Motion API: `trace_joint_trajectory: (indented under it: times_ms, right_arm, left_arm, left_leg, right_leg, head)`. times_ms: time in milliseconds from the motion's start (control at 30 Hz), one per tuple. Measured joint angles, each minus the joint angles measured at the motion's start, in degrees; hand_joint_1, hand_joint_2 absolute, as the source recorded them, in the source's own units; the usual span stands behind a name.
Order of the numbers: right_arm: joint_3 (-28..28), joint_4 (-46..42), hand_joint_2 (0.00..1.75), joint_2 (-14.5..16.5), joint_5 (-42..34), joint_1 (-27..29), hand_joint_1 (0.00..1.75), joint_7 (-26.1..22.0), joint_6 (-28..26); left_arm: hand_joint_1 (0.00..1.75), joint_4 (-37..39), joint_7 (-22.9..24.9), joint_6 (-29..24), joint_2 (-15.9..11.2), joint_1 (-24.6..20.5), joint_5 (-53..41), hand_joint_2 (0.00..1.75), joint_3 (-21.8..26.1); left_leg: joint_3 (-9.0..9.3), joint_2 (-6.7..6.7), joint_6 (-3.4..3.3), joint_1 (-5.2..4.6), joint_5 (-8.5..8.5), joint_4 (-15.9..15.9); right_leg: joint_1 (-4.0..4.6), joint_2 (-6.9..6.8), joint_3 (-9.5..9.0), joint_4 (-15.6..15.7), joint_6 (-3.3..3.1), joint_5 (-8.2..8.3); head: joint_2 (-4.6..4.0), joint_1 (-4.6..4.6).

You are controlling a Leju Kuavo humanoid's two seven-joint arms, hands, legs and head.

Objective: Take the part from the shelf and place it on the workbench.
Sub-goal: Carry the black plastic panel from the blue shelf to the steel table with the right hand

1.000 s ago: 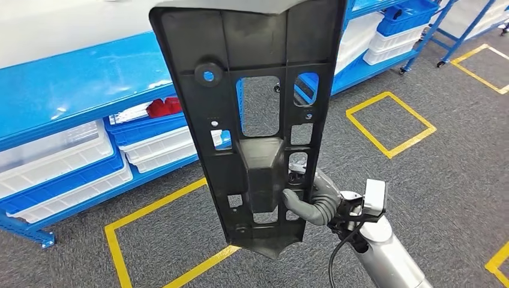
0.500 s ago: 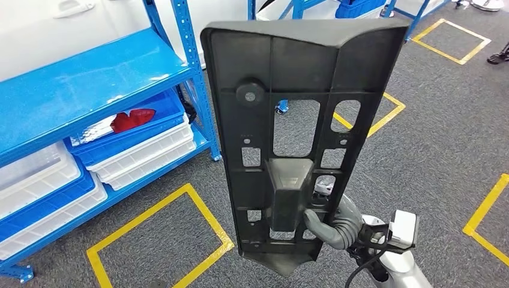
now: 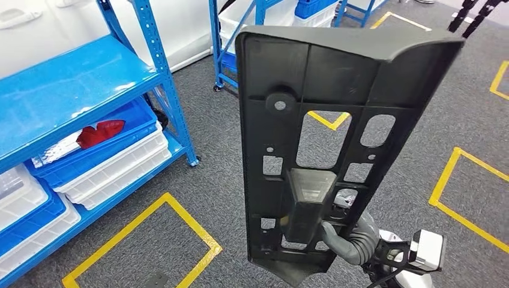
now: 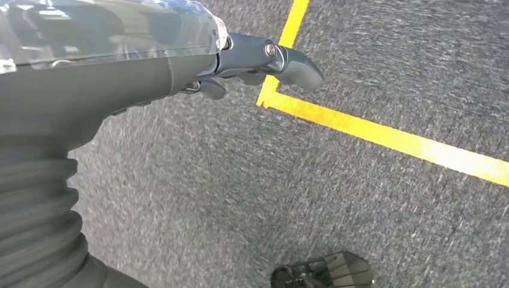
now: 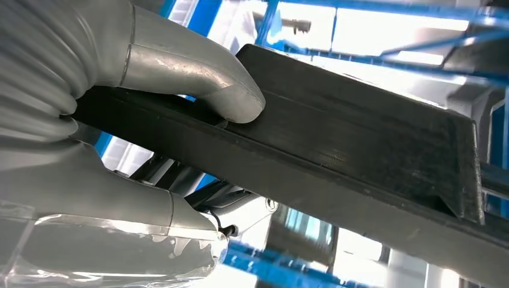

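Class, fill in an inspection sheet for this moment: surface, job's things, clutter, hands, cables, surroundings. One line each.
Surface: grey carpet floor with yellow tape outlines; no workbench seen.
Job's things: large black plastic panel with cut-outs, held upright, off the shelf.
Clutter: red item in a blue bin on the blue metal shelf.
Hands: right hand grips the panel's lower part, thumb pressed on its edge; left hand holds nothing, fingers over the floor.
Cables: black cable at the right wrist.
Surroundings: white and blue bins, further blue racks behind.
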State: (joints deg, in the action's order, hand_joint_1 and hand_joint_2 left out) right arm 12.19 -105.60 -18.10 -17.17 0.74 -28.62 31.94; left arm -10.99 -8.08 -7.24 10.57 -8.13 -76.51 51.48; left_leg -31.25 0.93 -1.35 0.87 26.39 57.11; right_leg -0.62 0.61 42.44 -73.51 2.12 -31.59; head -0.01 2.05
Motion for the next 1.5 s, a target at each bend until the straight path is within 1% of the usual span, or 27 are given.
trace_joint_trajectory:
  times_ms: [33, 67, 100, 167, 233, 300, 333, 400, 467, 500, 533, 567, 600, 667, 733, 800, 833, 900, 967, 1000, 1067, 1200, 1267, 1333, 1400, 1433, 1500]
  right_arm:
    - [-0.3, -0.1, 1.75, 0.0, 0.0, 0.6, 1.69, -0.2, 0.0]
    - [-0.7, -0.2, 1.75, -0.1, 0.0, 1.2, 1.69, -0.3, 0.0]
    - [-1.0, -0.4, 1.75, -0.1, 0.0, 1.6, 1.69, -0.4, 0.0]
    - [-1.8, -1.0, 1.75, -0.1, 0.0, 2.2, 1.69, -0.6, -0.2]
    - [-2.3, -1.7, 1.75, -0.1, 0.2, 2.7, 1.69, -0.6, -0.4]
    - [-2.7, -2.4, 1.75, -0.1, 0.6, 3.2, 1.69, -0.4, -0.6]
    - [-2.9, -2.7, 1.75, 0.0, 0.7, 3.4, 1.69, -0.4, -0.7]
    - [-3.2, -3.1, 1.75, 0.1, 0.7, 3.3, 1.69, -0.4, -0.5]
    - [-3.4, -3.1, 1.75, 0.3, 0.5, 2.9, 1.69, -0.5, -0.1]
    - [-3.5, -3.0, 1.75, 0.5, 0.4, 2.7, 1.69, -0.5, 0.0]
    - [-3.6, -2.8, 1.75, 0.6, 0.3, 2.5, 1.69, -0.6, 0.1]
    - [-3.7, -2.7, 1.75, 0.8, 0.2, 2.2, 1.69, -0.7, 0.2]
    - [-3.8, -2.5, 1.75, 0.9, 0.0, 1.9, 1.69, -0.7, 0.2]
    - [-4.0, -2.4, 1.75, 1.3, -0.2, 1.4, 1.69, -0.8, 0.1]
    - [-4.4, -2.4, 1.75, 1.5, -0.4, 1.2, 1.69, -1.0, 0.0]
    - [-4.8, -2.4, 1.75, 1.6, -0.4, 1.2, 1.69, -1.2, 0.0]
    - [-5.0, -2.3, 1.75, 1.7, -0.4, 1.2, 1.69, -1.3, 0.1]
    - [-5.3, -2.1, 1.75, 1.7, -0.5, 0.6, 1.69, -1.5, 0.5]
    - [-5.5, -1.6, 1.75, 1.9, -0.6, -0.1, 1.69, -1.5, 0.9]
    - [-5.5, -1.4, 1.75, 2.0, -0.6, -0.2, 1.69, -1.6, 1.0]
    - [-5.5, -0.9, 1.75, 2.3, -0.6, -0.2, 1.69, -1.6, 1.1]
    - [-5.5, -0.6, 1.75, 2.4, -0.5, -0.2, 1.69, -1.6, 1.1]
    - [-5.5, -0.5, 1.75, 2.5, -0.5, -0.2, 1.69, -1.7, 1.1]
    - [-5.5, -0.3, 1.75, 2.8, -0.3, -0.4, 1.69, -2.0, 1.0]
    - [-5.5, -0.2, 1.75, 3.0, 0.2, -0.5, 1.69, -2.7, 0.9]
    - [-5.5, -0.1, 1.75, 3.1, 0.4, -0.4, 1.69, -3.0, 0.8]
    - [-5.6, -0.2, 1.75, 3.3, 0.6, -0.1, 1.69, -3.7, 0.7]
  left_arm:
    - [0.00, 0.0, 0.0, 0.0, -0.1, 0.0, 0.0, 1.75, 0.0]
    - [0.00, 0.0, -0.1, 0.0, -0.1, -0.1, 0.0, 1.75, 0.0]
    - [0.00, 0.0, -0.2, 0.0, -0.2, -0.1, 0.0, 1.75, 0.0]
    - [0.00, 0.0, -0.4, 0.1, -0.2, -0.3, 0.0, 1.75, -0.1]
    - [0.00, 0.0, -0.5, 0.2, -0.3, -0.4, -0.1, 1.75, -0.3]
    - [0.00, 0.0, -0.6, 0.4, -0.5, -0.4, 0.0, 1.75, -0.4]
    - [0.00, 0.0, -0.6, 0.4, -0.7, -0.5, 0.2, 1.75, -0.4]
    - [0.00, 0.0, -0.9, 0.2, -1.1, -0.4, 0.6, 1.75, -0.4]
    - [0.00, 0.0, -1.2, 0.0, -1.5, -0.1, 1.0, 1.75, -0.4]
    - [0.00, 0.0, -1.3, 0.0, -1.7, 0.1, 1.2, 1.75, -0.4]
    - [0.00, 0.0, -1.4, -0.1, -1.9, 0.4, 1.3, 1.75, -0.4]
    - [0.00, 0.0, -1.5, -0.1, -2.1, 0.5, 1.3, 1.75, -0.3]
    - [0.00, 0.0, -1.5, -0.1, -2.3, 0.6, 1.3, 1.75, -0.3]
    - [0.00, 0.0, -1.3, -0.1, -2.7, 0.6, 1.2, 1.75, -0.3]
    - [0.00, 0.0, -1.2, -0.2, -3.0, 0.7, 1.3, 1.75, -0.3]
    - [0.00, 0.0, -1.2, -0.3, -3.1, 0.8, 1.4, 1.75, -0.3]
    - [0.00, 0.0, -1.2, -0.4, -3.1, 0.8, 1.5, 1.75, -0.2]
    - [0.00, 0.0, -1.3, -0.5, -3.2, 0.8, 1.6, 1.75, -0.1]
    - [0.00, 0.0, -1.4, -0.6, -3.3, 1.0, 1.6, 1.75, 0.0]
    - [0.00, 0.0, -1.5, -0.7, -3.3, 1.1, 1.6, 1.75, 0.0]
    - [0.00, 0.0, -1.6, -0.7, -3.4, 1.2, 1.6, 1.75, 0.1]
    - [0.00, 0.0, -1.6, -0.7, -3.4, 1.2, 1.6, 1.75, 0.1]
    - [0.00, 0.0, -1.6, -0.8, -3.4, 1.1, 1.6, 1.75, 0.1]
    - [0.00, 0.0, -1.6, -0.8, -3.4, 1.1, 1.5, 1.75, 0.1]
    - [0.00, 0.0, -1.5, -0.9, -3.4, 1.2, 1.4, 1.75, 0.1]
    - [0.00, 0.0, -1.6, -1.0, -3.5, 1.1, 1.4, 1.75, 0.1]
    - [0.00, 0.0, -1.9, -1.1, -3.7, 1.1, 1.4, 1.75, 0.1]
  left_leg:
    - [0.02, 0.62, 0.01, -0.05, 0.08, 0.0]
    - [0.10, 1.21, 0.06, -0.07, 0.19, 0.0]
    - [0.25, 1.78, 0.16, -0.09, 0.33, 0.0]
    - [0.60, 2.76, 0.54, -0.28, 0.66, 0.0]
    - [0.85, 3.55, 1.12, -0.48, 0.94, 0.0]
    - [1.03, 4.39, 1.76, -0.52, 1.22, -0.1]
    - [1.05, 4.18, 2.05, -0.47, 1.63, 0.2]
    - [-0.29, 2.18, 2.44, -0.35, 4.05, 3.8]
    - [-3.79, -0.01, 2.65, -0.24, 7.79, 11.5]
    - [-5.54, -0.38, 2.74, -0.24, 8.94, 15.0]
    - [-6.60, -0.53, 2.80, -0.23, 9.05, 16.8]
    - [-6.63, -0.59, 2.80, -0.23, 7.93, 16.3]
    - [-5.61, -0.82, 2.76, -0.19, 5.84, 13.6]
    - [-2.31, -2.61, 2.57, 0.01, 1.80, 5.5]
    - [-0.51, -4.07, 2.20, 0.11, 0.59, 1.3]
    - [-0.35, -3.56, 1.58, -0.02, 0.65, 0.9]
    - [-0.26, -3.04, 1.20, -0.01, 0.48, 0.7]
    - [-0.13, -1.85, 0.51, 0.13, 0.18, 0.3]
    - [-0.13, -0.57, 0.14, -0.01, 0.21, 0.3]
    - [-0.13, 0.09, 0.08, -0.11, 0.27, 0.3]
    - [-0.09, 1.23, 0.06, -0.21, 0.41, 0.3]
    - [0.00, 1.85, 0.12, -0.23, 0.52, 0.3]
    - [0.12, 2.16, 0.18, -0.24, 0.62, 0.3]
    - [0.50, 3.20, 0.78, -0.47, 1.06, 0.3]
    - [0.97, 4.55, 1.60, -0.70, 1.50, 0.2]
    - [1.10, 4.65, 1.92, -0.65, 1.74, 0.3]
    - [0.45, 2.94, 2.37, -0.54, 3.49, 2.4]
  right_leg:
    - [-0.11, -0.22, 0.55, -1.0, 0.09, 0.17]
    - [-0.19, -0.42, -0.19, 0.4, 0.09, 1.44]
    - [-0.19, -0.87, -2.10, 4.1, -0.03, 3.41]
    - [0.21, -2.81, -6.42, 12.4, -0.72, 6.37]
    - [0.73, -3.71, -8.03, 15.7, -1.58, 6.92]
    - [0.71, -2.55, -7.92, 15.8, -2.28, 7.06]
    - [0.57, -2.02, -8.01, 16.1, -2.60, 7.18]
    - [0.19, -1.03, -8.31, 16.6, -3.27, 7.45]
    - [0.23, 0.01, -8.36, 16.6, -3.60, 7.46]
    - [0.26, 0.67, -8.36, 16.6, -3.65, 7.43]
    - [0.28, 1.35, -8.36, 16.5, -3.65, 7.41]
    - [0.28, 2.05, -8.38, 16.4, -3.60, 7.38]
    - [0.26, 2.74, -8.40, 16.3, -3.52, 7.32]
    - [0.30, 3.98, -8.30, 15.7, -3.12, 7.07]
    - [0.38, 4.98, -7.94, 15.3, -2.49, 6.93]
    - [0.30, 5.88, -7.60, 15.3, -1.79, 7.12]
    - [0.28, 5.66, -7.47, 15.1, -1.49, 7.04]
    - [0.34, 3.35, -6.08, 12.2, -0.96, 5.22]
    - [0.23, 0.55, -2.54, 4.9, -0.50, 1.53]
    - [0.08, 0.02, -0.68, 1.1, -0.31, 0.10]
    - [-0.16, -0.34, 0.90, -2.0, -0.14, -0.17]
    - [-0.23, -0.48, 0.20, -0.6, -0.15, 1.26]
    - [-0.21, -0.77, -1.47, 2.6, -0.27, 2.87]
    - [0.42, -2.49, -5.35, 10.3, -1.22, 5.32]
    - [1.10, -3.37, -7.73, 15.3, -2.31, 6.42]
    - [0.95, -2.80, -7.83, 15.5, -2.62, 6.52]
    - [0.59, -1.71, -8.19, 16.1, -3.33, 6.82]
  head:
    - [0.01, 0.00]
    - [0.00, 0.00]
    - [-0.01, 0.00]
    - [-0.01, -0.01]
    - [0.00, -0.01]
    - [0.01, 0.00]
    - [0.00, 0.00]
    - [-0.01, 0.01]
    - [0.00, 0.01]
    - [-0.01, 0.01]
    - [0.00, 0.01]
    - [0.00, 0.01]
    - [-0.01, 0.01]
    - [-0.01, 0.01]
    - [-0.01, 0.01]
    - [-0.01, 0.01]
    - [-0.01, 0.00]
    - [-0.01, 0.00]
    - [-0.01, 0.01]
    - [-0.01, 0.01]
    - [-0.01, -0.01]
    - [-0.01, -0.01]
    - [0.00, 0.00]
    - [-0.01, 0.01]
    - [0.00, 0.00]
    - [0.00, 0.00]
    - [0.00, 0.00]
